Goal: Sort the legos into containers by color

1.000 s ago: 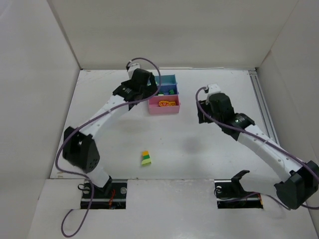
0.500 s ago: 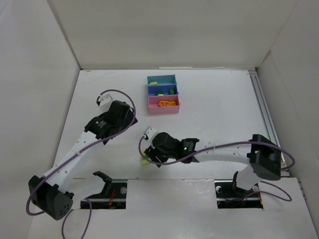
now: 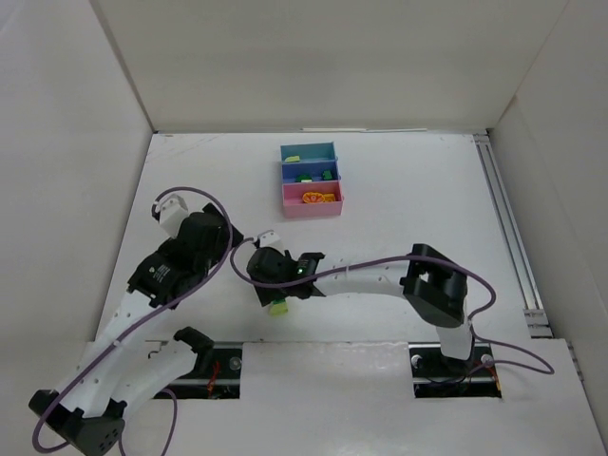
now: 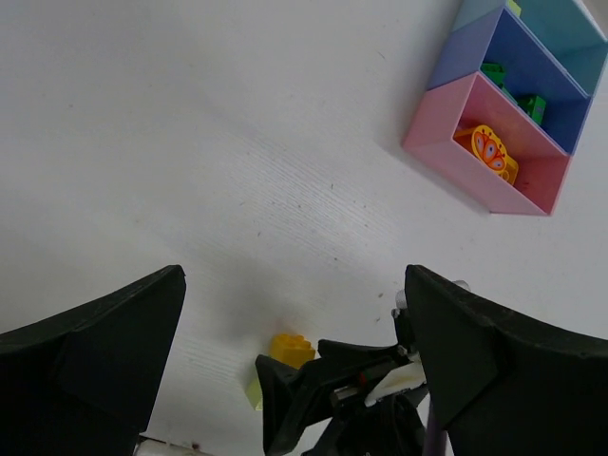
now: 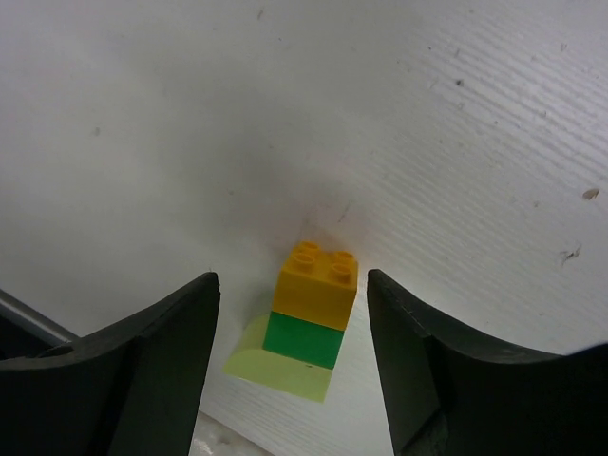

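A stack of three legos (image 3: 277,307) stands near the table's front edge. It has a yellow brick (image 5: 316,285) on a dark green one (image 5: 304,339), on a light green sloped piece (image 5: 280,369). My right gripper (image 5: 293,275) is open and straddles the stack, and neither finger touches it. My left gripper (image 3: 220,249) hangs wide open to the left, holding nothing. From the left wrist I see the yellow brick (image 4: 292,349) beside the right gripper (image 4: 332,399). The containers sit at the back in a row: teal (image 3: 307,152), blue (image 3: 309,172) and pink (image 3: 312,198).
The pink tray (image 4: 446,119) holds an orange piece (image 4: 494,154). Green bricks (image 4: 532,106) lie in the blue tray (image 4: 518,43). White walls enclose the table on the left, back and right. The front ledge (image 5: 204,442) runs just in front of the stack.
Both arms have left the trays. The right arm swung down to the front and now straddles the stack. The left arm drew back toward the near left, still open.
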